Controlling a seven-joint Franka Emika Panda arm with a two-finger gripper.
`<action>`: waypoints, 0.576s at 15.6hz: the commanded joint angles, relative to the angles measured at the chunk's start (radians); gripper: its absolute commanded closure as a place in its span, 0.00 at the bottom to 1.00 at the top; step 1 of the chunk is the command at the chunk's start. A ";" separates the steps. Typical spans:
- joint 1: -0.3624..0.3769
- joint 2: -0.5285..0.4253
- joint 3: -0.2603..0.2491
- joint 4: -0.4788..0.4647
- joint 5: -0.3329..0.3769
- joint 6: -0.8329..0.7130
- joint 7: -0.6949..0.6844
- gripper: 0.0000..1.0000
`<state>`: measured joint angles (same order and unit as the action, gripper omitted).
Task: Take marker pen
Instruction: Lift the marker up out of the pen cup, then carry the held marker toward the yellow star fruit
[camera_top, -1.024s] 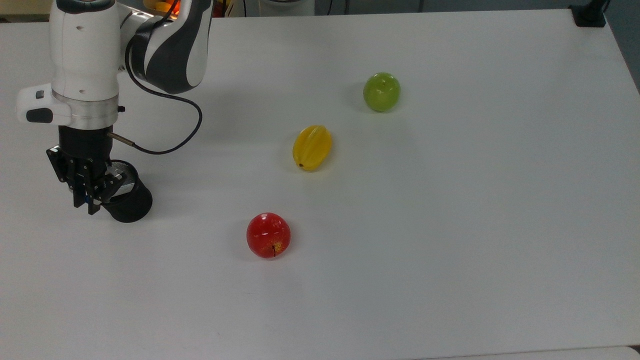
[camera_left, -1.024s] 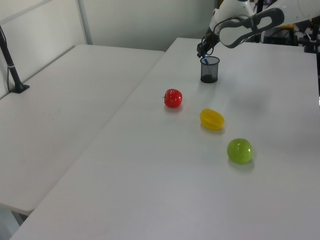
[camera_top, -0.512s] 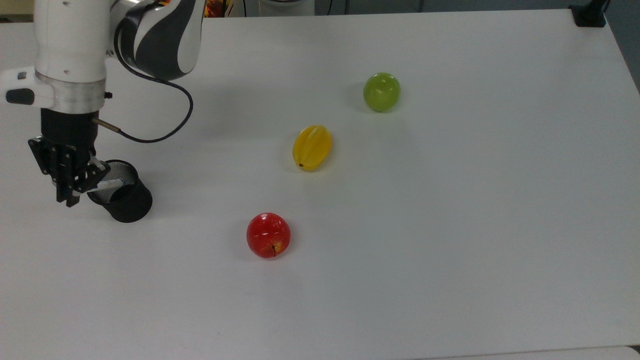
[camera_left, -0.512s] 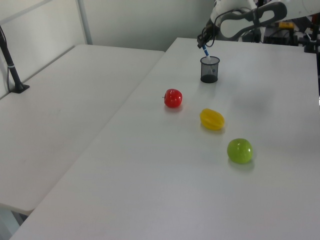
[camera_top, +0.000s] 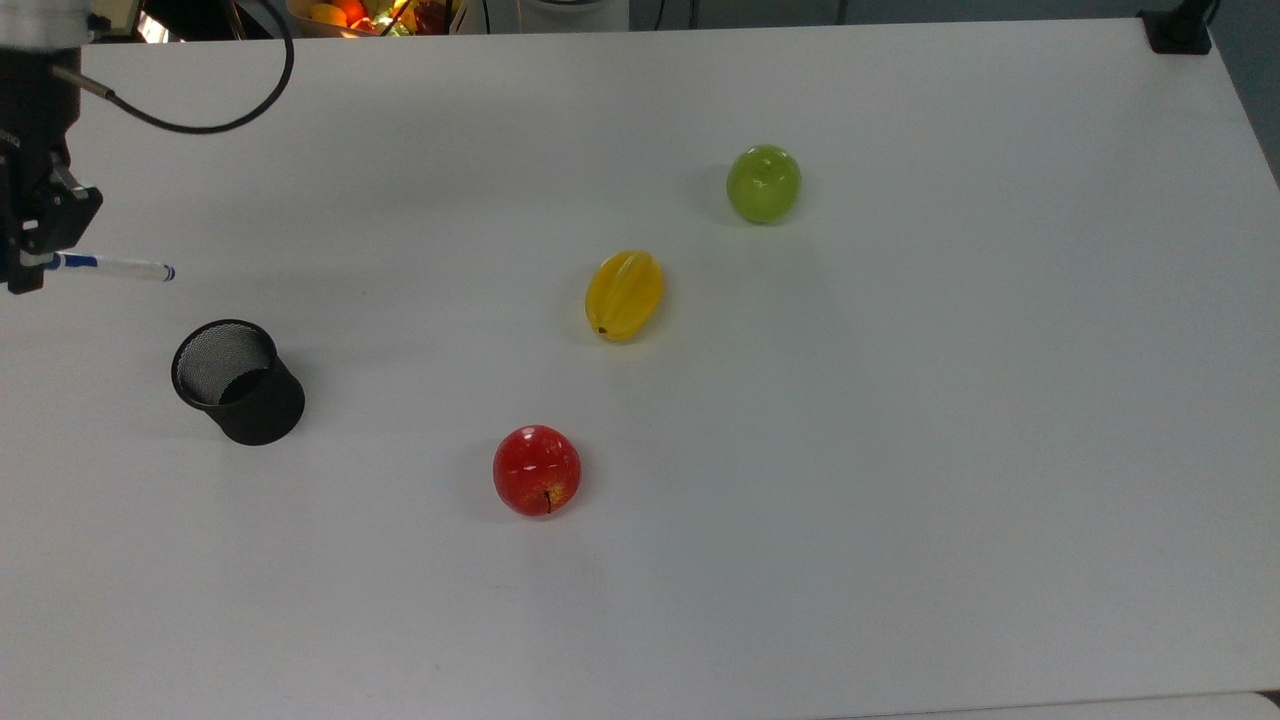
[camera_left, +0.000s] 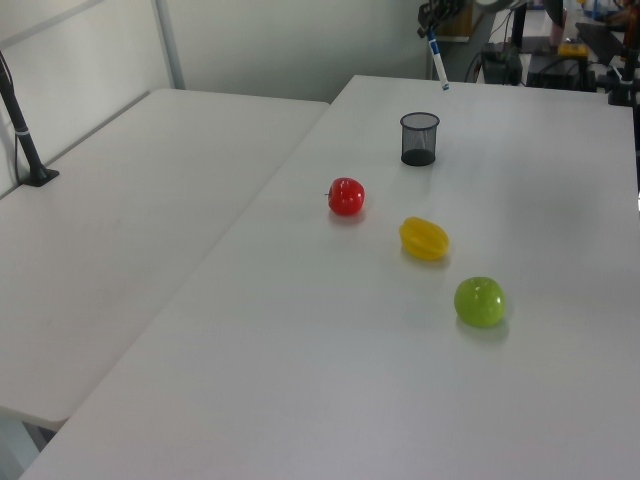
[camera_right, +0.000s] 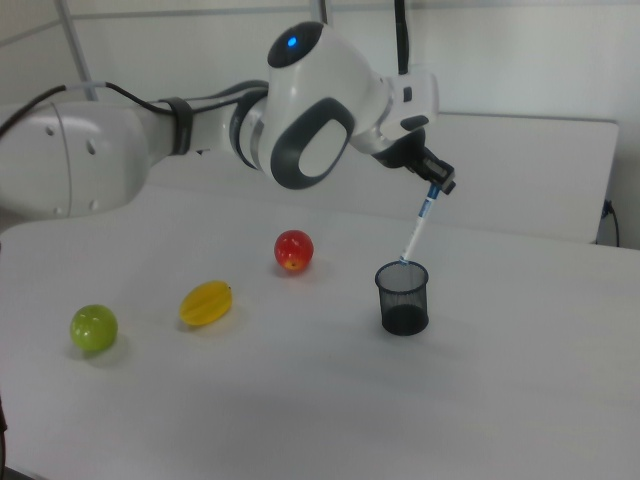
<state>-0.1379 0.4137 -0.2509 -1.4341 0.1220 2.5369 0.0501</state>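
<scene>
My gripper (camera_right: 437, 185) is shut on the blue-capped top end of the marker pen (camera_right: 419, 228), a slim white barrel with a blue label. The pen hangs tilted in the air, its lower tip just above the rim of the black mesh cup (camera_right: 403, 297). At the top view's far left edge sits the gripper (camera_top: 24, 262), and the marker pen (camera_top: 115, 267) sticks out to its right, above the cup (camera_top: 238, 382). High in the left view, the marker pen (camera_left: 437, 62) is lifted well over the cup (camera_left: 419, 138).
A red apple (camera_top: 537, 470), a yellow starfruit (camera_top: 624, 294) and a green apple (camera_top: 763, 183) lie in a diagonal row on the white table (camera_top: 900, 400). The arm's white body (camera_right: 300, 110) reaches in from the right view's left. A second white table (camera_left: 120, 200) adjoins.
The gripper has risen and drawn the marker pen up out of the black cup; in the top view it shifted toward the upper left. The cup and fruits stayed put.
</scene>
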 joint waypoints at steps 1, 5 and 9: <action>0.047 -0.108 0.016 -0.100 0.025 -0.101 -0.022 1.00; 0.132 -0.177 0.018 -0.160 0.056 -0.243 -0.065 1.00; 0.228 -0.185 0.016 -0.192 0.059 -0.384 -0.095 1.00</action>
<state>0.0197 0.2750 -0.2250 -1.5492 0.1590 2.2354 0.0031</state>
